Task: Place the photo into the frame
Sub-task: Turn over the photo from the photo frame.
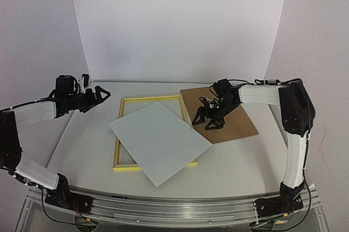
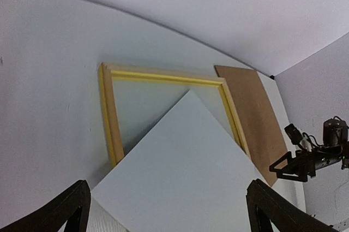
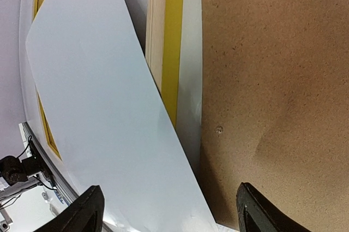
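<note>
**Print lies askew over the frame, both grippers wide and empty**

The left gripper [image 1: 101, 101] hangs above the white table [image 1: 82, 150] with its jaws spread wide and nothing between them. Ahead of those jaws, in the left wrist view, lies the thin rectangular photo [image 2: 185, 172], plain pale side up, one corner pointing away from the fingers. Beyond that corner sits the large rectangular frame with thin yellow wooden edges [image 2: 163, 76], flat on the table. The photo rests crookedly across it, turned well out of line with the rails, covering the near part of the rail on the right arm's side and part of the near rail and overhanging both.

The right gripper [image 1: 204, 123] hovers low over the flat brown cardboard backing sheet [image 1: 234, 123], jaws likewise parted and holding nothing. In the right wrist view, the brown sheet [image 3: 272, 79] fills the ground under and ahead of one finger, the photo [image 3: 98, 106] lies under and ahead of the other, and the frame's yellow rail [image 3: 173, 41] runs straight ahead of the gap between them. The photo's edge crosses over that rail and comes just beside the brown sheet near the fingertips; whether the two touch cannot be told
</note>
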You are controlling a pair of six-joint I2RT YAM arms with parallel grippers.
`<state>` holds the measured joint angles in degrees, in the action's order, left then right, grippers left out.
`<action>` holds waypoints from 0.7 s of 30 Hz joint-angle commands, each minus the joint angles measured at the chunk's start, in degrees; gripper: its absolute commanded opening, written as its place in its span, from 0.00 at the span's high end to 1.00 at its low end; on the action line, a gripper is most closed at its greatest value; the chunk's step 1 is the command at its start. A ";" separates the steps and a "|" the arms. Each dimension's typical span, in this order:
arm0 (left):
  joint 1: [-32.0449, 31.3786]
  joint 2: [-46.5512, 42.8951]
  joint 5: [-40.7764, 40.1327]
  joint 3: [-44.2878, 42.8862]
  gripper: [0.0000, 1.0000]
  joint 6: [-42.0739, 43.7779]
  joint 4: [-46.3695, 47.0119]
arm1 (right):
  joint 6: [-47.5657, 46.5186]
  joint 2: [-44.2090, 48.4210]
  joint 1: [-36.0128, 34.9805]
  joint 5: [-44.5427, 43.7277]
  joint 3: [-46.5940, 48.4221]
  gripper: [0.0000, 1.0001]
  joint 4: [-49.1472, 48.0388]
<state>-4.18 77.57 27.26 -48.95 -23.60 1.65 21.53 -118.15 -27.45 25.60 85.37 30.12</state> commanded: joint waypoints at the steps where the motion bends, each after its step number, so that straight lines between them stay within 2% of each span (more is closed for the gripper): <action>1: -0.04 -6.19 -6.31 5.21 0.00 -7.83 -6.32 | -3.32 -0.80 0.80 5.49 0.42 0.22 5.09; 7: -0.03 -5.91 -0.03 14.36 0.00 -12.55 1.12 | -4.51 1.13 0.81 7.42 -3.54 0.24 7.04; 13: -0.12 -3.70 3.83 17.70 0.00 -12.43 4.38 | -5.47 -0.49 0.79 6.32 -4.34 0.26 8.65; 21: -1.21 0.10 7.83 20.53 0.00 -14.09 9.40 | -4.38 0.32 0.70 14.16 -5.66 0.42 8.79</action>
<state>-4.33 75.75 32.06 -29.26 -36.47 5.99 17.37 -118.17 -26.70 33.88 80.79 37.60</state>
